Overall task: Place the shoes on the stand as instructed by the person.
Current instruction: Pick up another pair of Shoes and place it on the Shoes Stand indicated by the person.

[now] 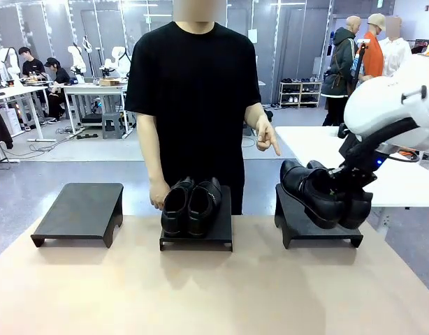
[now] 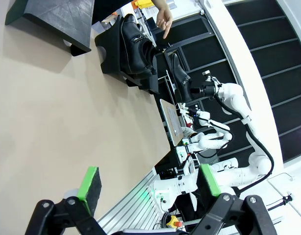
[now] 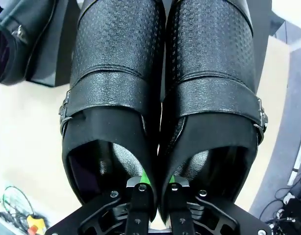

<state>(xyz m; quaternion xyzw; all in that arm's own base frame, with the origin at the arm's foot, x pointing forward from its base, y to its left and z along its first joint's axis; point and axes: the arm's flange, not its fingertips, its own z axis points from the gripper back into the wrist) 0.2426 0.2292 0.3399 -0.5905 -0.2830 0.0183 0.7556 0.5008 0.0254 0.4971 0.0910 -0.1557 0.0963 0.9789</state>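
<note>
From the front, the right hand (image 1: 340, 183) carries a pair of shoes (image 1: 319, 192) tilted over the right stand (image 1: 298, 227); they could slide off on release. From the left wrist, the left hand (image 2: 148, 183) hangs released. From the right wrist, its fingers (image 3: 140, 193) pinch both inner walls; a thin grip may slip.

Spread green-padded fingers (image 2: 89, 182) above tan table (image 2: 52, 112), shoes (image 2: 136, 44) on black stand (image 2: 107, 58)
</note>
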